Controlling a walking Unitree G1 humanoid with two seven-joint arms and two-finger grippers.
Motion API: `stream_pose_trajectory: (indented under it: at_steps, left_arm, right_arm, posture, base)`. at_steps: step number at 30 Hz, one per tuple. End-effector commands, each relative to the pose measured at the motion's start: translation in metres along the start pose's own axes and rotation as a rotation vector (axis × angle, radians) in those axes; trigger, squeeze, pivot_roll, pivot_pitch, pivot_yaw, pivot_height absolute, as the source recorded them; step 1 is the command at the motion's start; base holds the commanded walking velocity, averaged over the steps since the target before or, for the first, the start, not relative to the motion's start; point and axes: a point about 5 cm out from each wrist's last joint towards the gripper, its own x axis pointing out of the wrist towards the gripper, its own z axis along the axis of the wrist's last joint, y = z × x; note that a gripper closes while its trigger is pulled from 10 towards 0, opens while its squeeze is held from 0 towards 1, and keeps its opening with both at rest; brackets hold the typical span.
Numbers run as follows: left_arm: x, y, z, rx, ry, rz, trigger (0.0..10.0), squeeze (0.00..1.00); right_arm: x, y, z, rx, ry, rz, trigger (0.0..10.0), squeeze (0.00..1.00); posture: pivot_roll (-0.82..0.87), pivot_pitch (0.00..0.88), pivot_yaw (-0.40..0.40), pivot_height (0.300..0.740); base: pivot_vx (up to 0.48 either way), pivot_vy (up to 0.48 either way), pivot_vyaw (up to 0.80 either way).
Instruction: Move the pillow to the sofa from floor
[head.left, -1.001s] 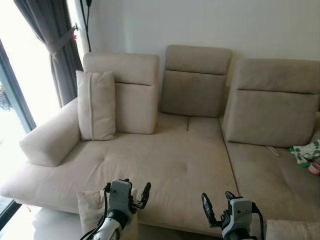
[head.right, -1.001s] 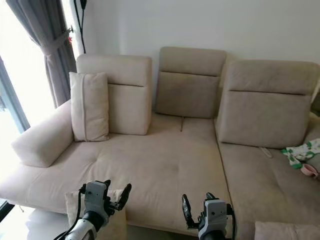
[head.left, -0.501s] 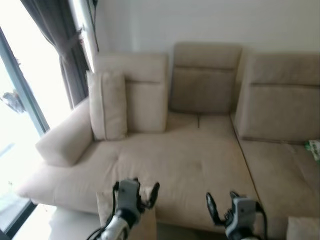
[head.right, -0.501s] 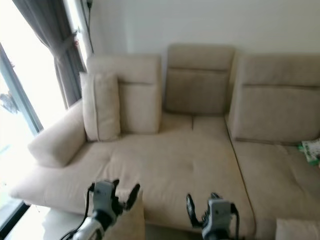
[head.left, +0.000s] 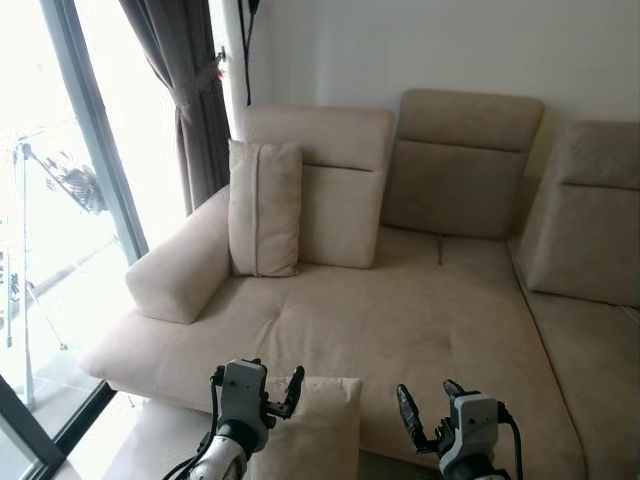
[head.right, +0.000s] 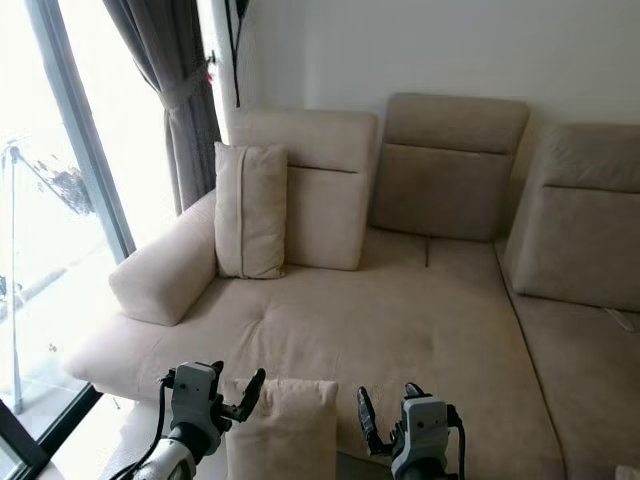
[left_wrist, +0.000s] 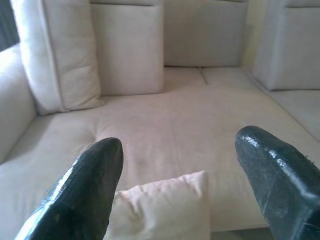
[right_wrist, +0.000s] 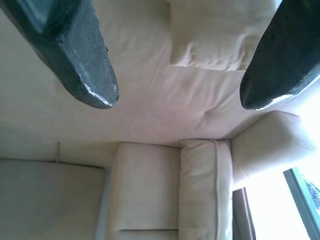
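While no writing could be read | pillow (head.left: 318, 430): soft beige fabric, squarish, stood against near edge of sofa (head.left: 400, 320) between both grippers | left gripper (head.left: 272, 385): fingers apart, empty | right gripper (head.left: 422, 420): fingers apart, empty | second pillow (head.left: 264, 207) upright at far-left armrest | grey curtain (head.left: 190, 90), window left
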Motion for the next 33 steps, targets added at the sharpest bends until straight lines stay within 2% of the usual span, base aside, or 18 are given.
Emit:
stream_pose_trajectory:
  at_steps: [1, 10, 25, 33]
  left_arm:
    - [-0.0007, -0.0012, -0.0029, 0.004, 0.011, -0.004, 10.0, 0.00]
    - [-0.0016, -0.0010, -0.0036, 0.003, 0.014, 0.000, 10.0, 0.00]
    - [-0.0006, -0.0008, -0.0037, 0.002, 0.014, 0.000, 10.0, 0.00]
    - [-0.0013, -0.0012, -0.0038, 0.003, 0.014, -0.003, 10.0, 0.00]
  right_arm:
    - [-0.0003, -0.0004, -0.0009, 0.003, 0.003, -0.007, 10.0, 0.00]
    - [-0.0008, 0.0002, -0.0008, 0.003, 0.004, -0.006, 10.0, 0.00]
    - [0.0009, 0.0003, -0.0008, 0.002, 0.002, -0.004, 10.0, 0.00]
    - [0.0005, 0.0005, -0.0009, 0.003, 0.002, -0.005, 10.0, 0.00]
  posture:
    - [0.12, 0.000, 0.022, 0.740]
    - [0.12, 0.000, 0.021, 0.740]
    - [0.12, 0.000, 0.020, 0.740]
    - [0.12, 0.000, 0.021, 0.740]
  base:
    - [0.000, 0.000, 0.00]
    - [0.000, 0.000, 0.00]
    - [0.000, 0.414, 0.00]
    - [0.000, 0.100, 0.00]
